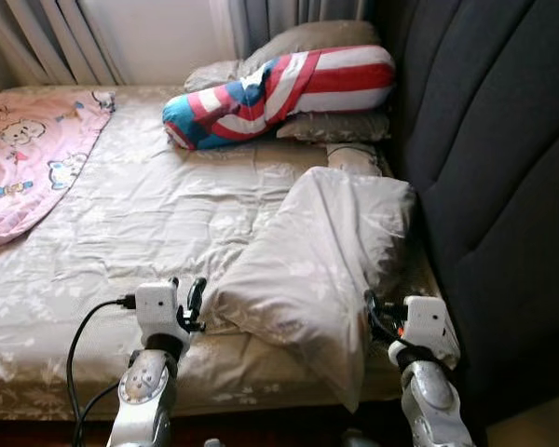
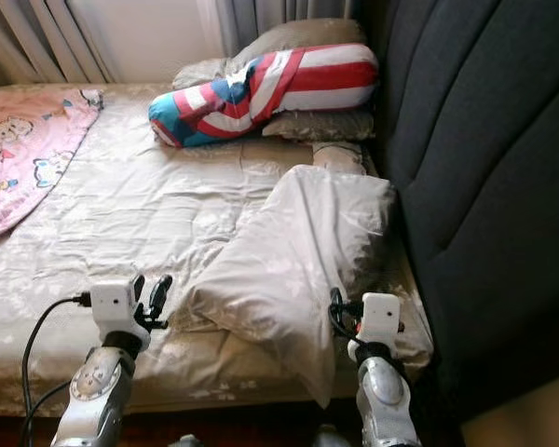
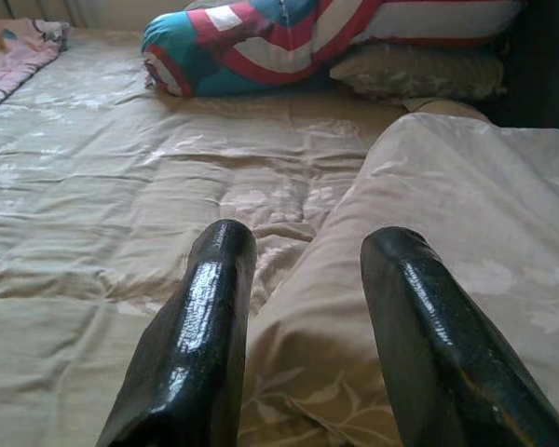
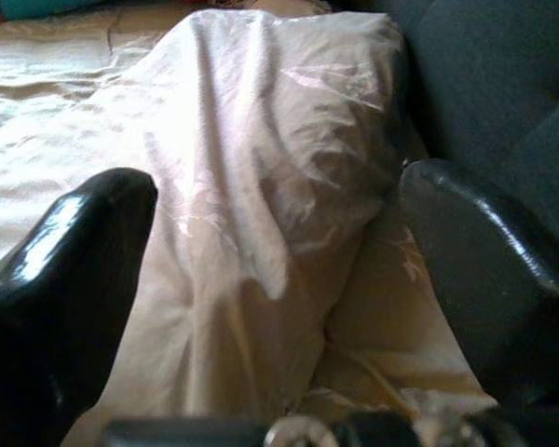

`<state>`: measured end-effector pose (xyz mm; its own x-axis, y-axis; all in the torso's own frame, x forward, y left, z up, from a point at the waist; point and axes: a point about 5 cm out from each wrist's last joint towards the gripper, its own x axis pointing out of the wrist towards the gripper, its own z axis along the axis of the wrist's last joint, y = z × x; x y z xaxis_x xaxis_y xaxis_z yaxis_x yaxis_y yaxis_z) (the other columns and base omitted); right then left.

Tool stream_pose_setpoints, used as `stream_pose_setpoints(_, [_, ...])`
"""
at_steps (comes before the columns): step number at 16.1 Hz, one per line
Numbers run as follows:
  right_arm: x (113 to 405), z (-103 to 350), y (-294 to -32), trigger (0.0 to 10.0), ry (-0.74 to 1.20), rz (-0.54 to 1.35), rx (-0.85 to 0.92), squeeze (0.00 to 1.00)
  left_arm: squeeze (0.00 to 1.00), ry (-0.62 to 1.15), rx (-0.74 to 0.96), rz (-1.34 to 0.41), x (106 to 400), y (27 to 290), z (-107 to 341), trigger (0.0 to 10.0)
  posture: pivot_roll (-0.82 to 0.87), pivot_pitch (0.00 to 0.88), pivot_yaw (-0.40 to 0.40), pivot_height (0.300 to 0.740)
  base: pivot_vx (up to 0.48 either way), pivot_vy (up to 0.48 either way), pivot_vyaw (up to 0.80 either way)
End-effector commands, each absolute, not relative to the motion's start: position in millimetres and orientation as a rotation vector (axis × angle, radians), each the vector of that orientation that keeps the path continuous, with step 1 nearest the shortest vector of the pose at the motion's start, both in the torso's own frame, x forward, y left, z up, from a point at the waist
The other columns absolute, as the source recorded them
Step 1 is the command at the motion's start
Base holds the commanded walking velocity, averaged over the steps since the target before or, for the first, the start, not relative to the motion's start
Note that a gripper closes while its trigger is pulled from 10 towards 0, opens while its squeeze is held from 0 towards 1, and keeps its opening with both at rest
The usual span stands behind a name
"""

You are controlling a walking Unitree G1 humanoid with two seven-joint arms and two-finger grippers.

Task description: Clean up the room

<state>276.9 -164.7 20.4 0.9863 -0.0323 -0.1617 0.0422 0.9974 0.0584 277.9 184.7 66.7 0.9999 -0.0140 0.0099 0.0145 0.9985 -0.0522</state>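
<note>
i see the beige flower-printed pillow (image 1: 307, 270) lying on the beige bed (image 1: 121, 242), beside the dark padded headboard (image 1: 503, 186). my left hand (image 1: 188, 303) is open at the pillow's near corner, holding nothing. my right hand (image 4: 279, 270) is open too, its fingers at the pillow's right edge.

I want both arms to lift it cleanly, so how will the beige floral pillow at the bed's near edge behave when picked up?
The beige floral pillow is likely floppy: it already sags and creases over the bed edge. It probably weighs little for its bulk. The left gripper and right gripper flank it with fingers open; its loose cover may bunch or slip when pinched.
</note>
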Motion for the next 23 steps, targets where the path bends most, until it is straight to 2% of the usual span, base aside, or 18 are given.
stream_pose_setpoints(1, [276.6,18.4,-161.6,10.0,0.177,-0.024,0.065,0.00,0.00,-0.023,-0.053,-0.011,277.5,186.5,69.2,10.0,-0.01,0.050,-0.003,0.666,0.000,0.000,0.00])
stream_pose_setpoints(10, [277.2,18.1,-153.9,10.0,0.189,0.020,0.074,0.00,0.00,-0.014,-0.050,0.004,278.8,190.9,70.3,10.0,-0.01,0.061,-0.004,0.666,0.000,0.000,0.00])
stream_pose_setpoints(21, [276.3,15.8,-153.5,10.0,0.212,0.022,0.078,0.00,0.00,-0.017,-0.062,-0.002,278.2,189.8,70.3,10.0,-0.01,0.073,-0.004,0.666,0.297,0.000,0.00])
stream_pose_setpoints(23, [276.5,14.6,-151.7,10.0,0.223,0.035,0.076,0.00,0.00,-0.015,-0.060,-0.006,278.6,189.1,69.8,10.0,-0.01,0.070,-0.005,0.666,0.000,0.000,0.00])
